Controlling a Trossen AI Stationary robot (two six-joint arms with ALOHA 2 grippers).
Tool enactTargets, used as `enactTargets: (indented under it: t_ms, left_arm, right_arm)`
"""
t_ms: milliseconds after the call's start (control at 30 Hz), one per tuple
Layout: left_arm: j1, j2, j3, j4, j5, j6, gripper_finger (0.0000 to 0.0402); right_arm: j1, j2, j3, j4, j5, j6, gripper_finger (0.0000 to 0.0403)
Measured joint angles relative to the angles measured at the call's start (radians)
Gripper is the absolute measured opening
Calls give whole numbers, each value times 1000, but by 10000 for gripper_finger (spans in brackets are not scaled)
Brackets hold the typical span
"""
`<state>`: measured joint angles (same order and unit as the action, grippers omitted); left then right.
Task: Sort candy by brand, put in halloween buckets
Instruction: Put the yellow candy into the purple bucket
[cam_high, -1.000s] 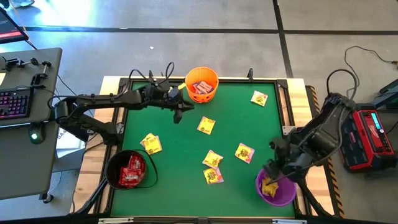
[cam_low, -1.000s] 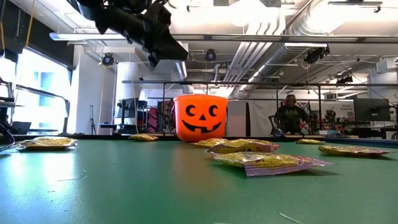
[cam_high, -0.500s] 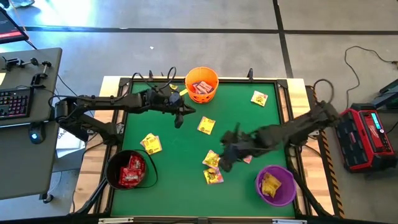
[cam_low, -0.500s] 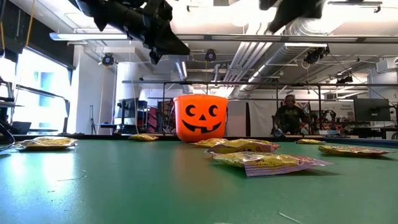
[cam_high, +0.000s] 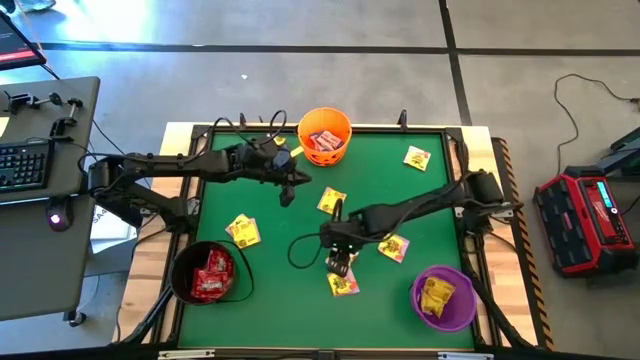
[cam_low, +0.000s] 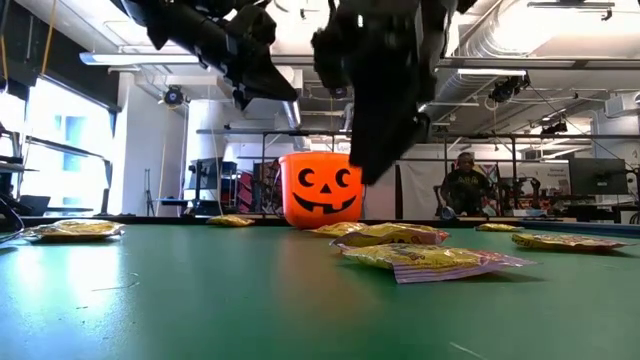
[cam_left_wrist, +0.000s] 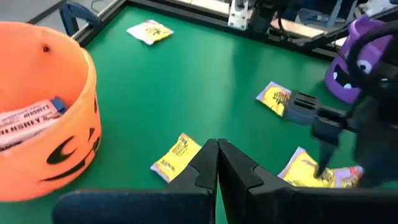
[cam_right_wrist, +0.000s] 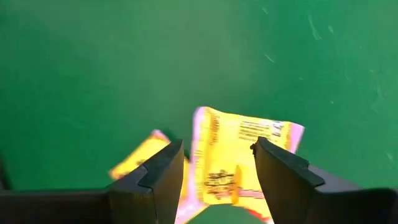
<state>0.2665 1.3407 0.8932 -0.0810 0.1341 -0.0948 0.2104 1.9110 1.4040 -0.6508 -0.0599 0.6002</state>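
Note:
Yellow candy packets lie flat on the green table. My right gripper hangs open just above one yellow packet near the table's middle, a finger on either side and clear of it; a second packet lies beside it. My left gripper is shut and holds nothing, in the air near the orange bucket, which holds white-and-blue packets. The black bucket holds red packets. The purple bucket holds yellow ones.
More yellow packets lie at the left, the middle, the right and the far right corner. A raised black frame borders the table. A person stands far off in the room.
My right gripper has swung from above the purple bucket toward the table's left, down to just over the yellow packets near the middle, rolling as it went. Its fingers stay open. The candy has not moved.

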Motion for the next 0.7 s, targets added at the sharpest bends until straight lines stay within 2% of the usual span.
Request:
enactTargets:
  t_ms: [333,533,700]
  left_arm:
    - [-2,0,0,-28,0,2,0]
    - [-2,0,0,-29,1,2,0]
    - [-2,0,0,-29,1,2,0]
  right_arm:
    - [-1,32,-3,-179,48,-72,181]
    - [-1,32,-104,-78,-53,-130,181]
    - [0,29,-157,-8,-64,-130,175]
